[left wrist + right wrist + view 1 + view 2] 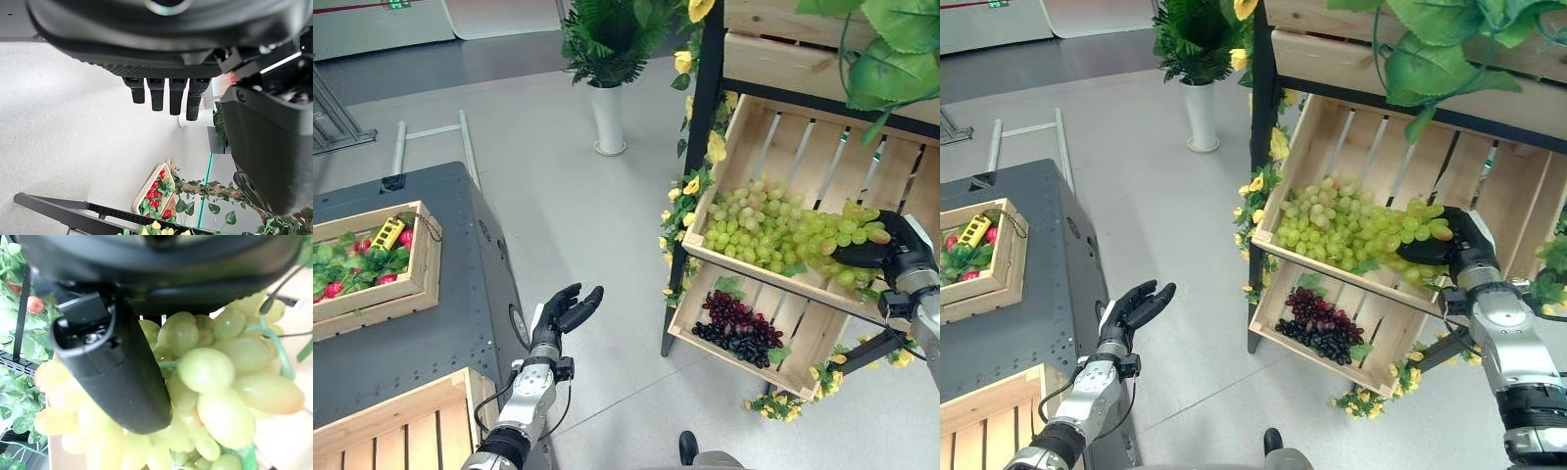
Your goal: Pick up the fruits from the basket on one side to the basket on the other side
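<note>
A big pile of green grapes (754, 230) lies in the front of the upper slanted wooden crate (759, 277) of the stand on the right. Below it, a lower crate holds dark purple grapes (739, 328). My right hand (891, 255) is at the right end of the green pile, curled under a bunch that lies over it. The right wrist view shows its thumb (117, 372) pressed against the green grapes (210, 372). My left hand (563, 313) hangs over the floor beside the grey cart, its fingers (164, 95) straight and holding nothing.
On the grey cart (460, 294) at the left stand a wooden crate (426, 259) of red fruit and leaves, and a slatted wooden crate (401, 421) at the front. A potted plant in a white vase (607, 117) stands behind. Yellow flowers trim the black stand post (700, 147).
</note>
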{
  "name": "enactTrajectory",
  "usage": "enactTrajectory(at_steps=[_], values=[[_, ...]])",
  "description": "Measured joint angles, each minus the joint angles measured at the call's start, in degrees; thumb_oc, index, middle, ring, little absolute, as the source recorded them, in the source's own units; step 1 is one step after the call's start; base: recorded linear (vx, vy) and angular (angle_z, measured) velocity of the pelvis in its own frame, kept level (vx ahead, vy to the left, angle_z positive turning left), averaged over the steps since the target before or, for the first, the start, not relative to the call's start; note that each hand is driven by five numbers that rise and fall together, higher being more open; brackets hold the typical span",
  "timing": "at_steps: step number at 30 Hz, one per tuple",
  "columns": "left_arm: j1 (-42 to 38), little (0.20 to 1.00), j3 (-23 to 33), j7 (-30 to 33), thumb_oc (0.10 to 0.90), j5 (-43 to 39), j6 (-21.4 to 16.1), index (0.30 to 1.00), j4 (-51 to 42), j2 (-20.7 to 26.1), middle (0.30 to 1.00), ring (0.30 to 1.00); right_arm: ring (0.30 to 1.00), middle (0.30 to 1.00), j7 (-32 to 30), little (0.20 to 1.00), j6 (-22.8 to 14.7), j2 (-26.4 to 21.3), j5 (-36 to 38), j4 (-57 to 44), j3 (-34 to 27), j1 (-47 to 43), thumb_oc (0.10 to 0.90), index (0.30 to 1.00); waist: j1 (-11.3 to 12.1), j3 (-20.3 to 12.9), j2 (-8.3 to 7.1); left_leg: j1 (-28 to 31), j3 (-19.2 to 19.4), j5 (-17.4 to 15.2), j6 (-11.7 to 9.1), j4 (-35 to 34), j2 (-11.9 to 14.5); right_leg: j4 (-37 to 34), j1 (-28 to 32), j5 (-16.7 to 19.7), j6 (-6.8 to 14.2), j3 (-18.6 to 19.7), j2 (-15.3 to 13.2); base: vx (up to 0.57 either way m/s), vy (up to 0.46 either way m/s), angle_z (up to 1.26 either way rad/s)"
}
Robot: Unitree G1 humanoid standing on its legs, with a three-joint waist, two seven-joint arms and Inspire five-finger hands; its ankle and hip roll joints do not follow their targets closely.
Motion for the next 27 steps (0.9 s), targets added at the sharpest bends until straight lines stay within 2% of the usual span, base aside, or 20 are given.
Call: enactTrajectory(at_steps=[7, 19, 27], values=[[0.0, 0.9, -1.0, -1.6, 0.8, 0.0, 0.2, 0.9, -0.1, 0.2, 0.9, 0.9, 0.9, 0.9, 0.2, 0.9, 1.7, 0.0, -0.3, 2.5, 0.3, -2.0, 0.8, 0.9, 0.2, 0.0, 0.01, 0.0, 0.0, 0.0, 0.0, 0.0, 0.1, 0.0, 0.0, 0.0, 0.0, -0.1, 0.0, 0.0, 0.0, 0.0], [0.1, 0.9, -2.0, -2.1, 0.8, 0.0, 0.2, 0.9, -0.1, 0.3, 0.9, 0.9, 0.9, 0.9, -0.2, 0.9, 1.8, -0.1, -7.1, 1.0, 1.4, -2.0, 0.8, 0.9, 0.3, 0.5, 0.4, 0.1, 0.1, 0.0, 0.0, 0.0, 0.1, -0.2, 0.0, 0.0, 0.0, 0.0, 0.0, 0.0, 0.0, 0.0], [0.5, 0.9, -2.1, -2.1, 0.8, 0.0, 0.2, 0.9, -1.2, 0.2, 0.9, 0.9, 0.9, 0.9, -4.3, 0.9, 1.8, -1.7, -13.9, -4.9, 1.4, -1.7, 0.8, 0.9, -0.7, 2.0, 2.03, 0.2, 0.3, -0.2, 0.2, 0.0, -0.1, -0.2, 0.0, 0.0, 0.0, 0.4, 0.0, 0.0, 0.0, 0.0]])
